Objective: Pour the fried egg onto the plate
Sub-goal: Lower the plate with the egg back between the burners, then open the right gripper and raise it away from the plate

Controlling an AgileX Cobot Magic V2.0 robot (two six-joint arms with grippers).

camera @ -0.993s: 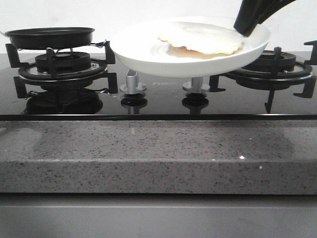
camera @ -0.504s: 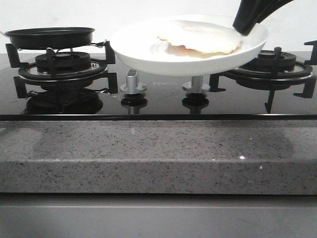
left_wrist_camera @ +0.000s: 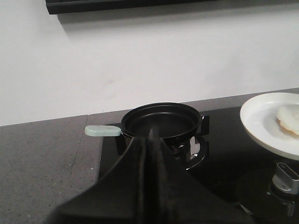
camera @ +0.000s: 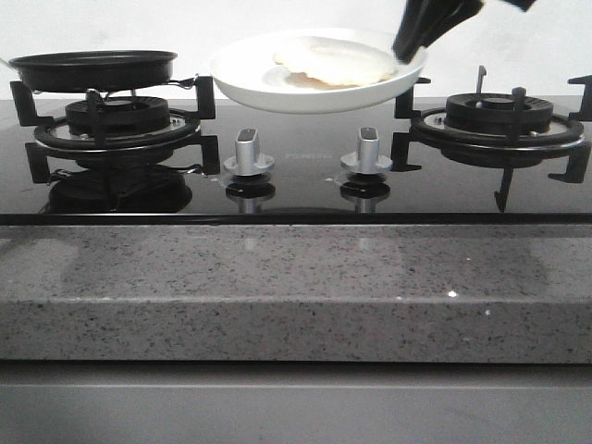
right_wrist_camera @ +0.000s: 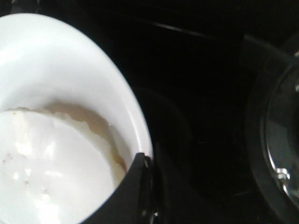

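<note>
The fried egg (camera: 333, 61) is seen lying in the plate (camera: 250, 85), toward the side nearest the right gripper (camera: 413, 42). The pour itself is therefore judged complete.

The plate is held off the hob, above the black glass between the two burners and behind the two silver knobs (camera: 248, 153); no support under it can be seen in the front view. It is tilted slightly, the gripped edge higher. In the right wrist view the right gripper's black fingers (right_wrist_camera: 128, 186) are seen closed over the plate's rim (right_wrist_camera: 133, 112), one finger inside the dish next to the egg (right_wrist_camera: 56, 163).

The black pan (camera: 92, 67) is noted sitting level on the left burner (camera: 116, 125), and its interior appears empty in the left wrist view (left_wrist_camera: 161, 122). Its pale green handle (left_wrist_camera: 102, 131) is not held.

The left gripper (left_wrist_camera: 150, 149) is seen clear of the pan, with its fingers pressed together and nothing between them.

Remaining work, as judged: the plate is to be set down on a stable surface and released. Risk noted: the egg may slide if the tilt is increased before set-down.
</note>
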